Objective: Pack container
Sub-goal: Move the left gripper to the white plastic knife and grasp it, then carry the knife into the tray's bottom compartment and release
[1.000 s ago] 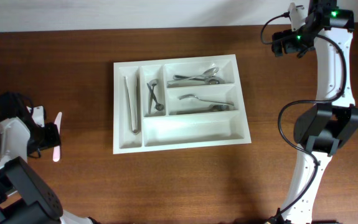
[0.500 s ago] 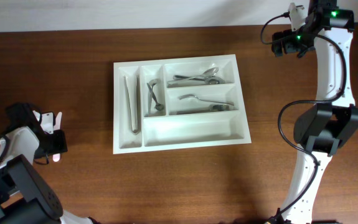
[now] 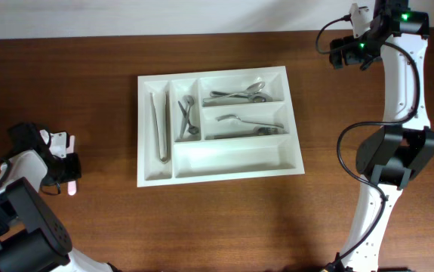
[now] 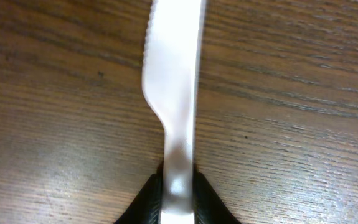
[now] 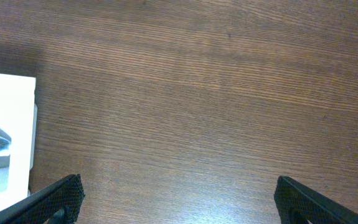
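**Pinching plastic knife (image 4: pixel 172 74) by slim handle: slip risk**

Noted left gripper (image 4: pixel 179 186) clamped on handle by left edge, blade overhanging. Could swivel or drop en route to container (image 3: pixel 232 160), centre toward far edge. Noted right gripper (image 5: pixel 179 196) spread, empty, far-right corner.

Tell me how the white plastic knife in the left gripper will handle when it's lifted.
Probably very light: the knife is thin white plastic. It may flex or droop slightly, since the left gripper pinches the narrow handle and the blade sticks far out. Flat, so it shouldn't roll, though the smooth handle could pivot in the grip.
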Controlling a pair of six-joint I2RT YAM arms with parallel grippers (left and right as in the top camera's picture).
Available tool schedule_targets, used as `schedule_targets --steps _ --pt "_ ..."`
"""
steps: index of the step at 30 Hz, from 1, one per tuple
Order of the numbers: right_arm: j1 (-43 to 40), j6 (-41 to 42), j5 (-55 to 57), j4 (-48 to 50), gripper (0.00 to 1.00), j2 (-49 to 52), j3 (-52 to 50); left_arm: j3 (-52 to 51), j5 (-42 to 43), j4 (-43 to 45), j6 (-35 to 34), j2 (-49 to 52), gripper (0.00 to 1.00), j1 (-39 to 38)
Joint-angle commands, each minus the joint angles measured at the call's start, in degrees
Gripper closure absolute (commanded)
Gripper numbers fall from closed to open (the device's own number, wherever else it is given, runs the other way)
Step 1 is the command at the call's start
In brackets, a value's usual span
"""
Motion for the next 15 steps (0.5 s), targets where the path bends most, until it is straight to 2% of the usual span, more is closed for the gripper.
schedule_targets --steps 1,7,15 --pt "0.04 0.13 0.31 0.0 0.01 -2.36 0.83 -2.38 0.07 -1.7 0.55 5.09 0.87 0.13" --pt "0.04 0.13 0.31 0.0 0.01 -2.36 0.83 5.46 1.16 -9.11 0.55 4.22 0.88 0.09" --pt "0.04 0.13 0.31 0.0 0.01 -2.36 0.83 26.67 4.24 -23.3 0.59 -0.02 0.91 -3.87"
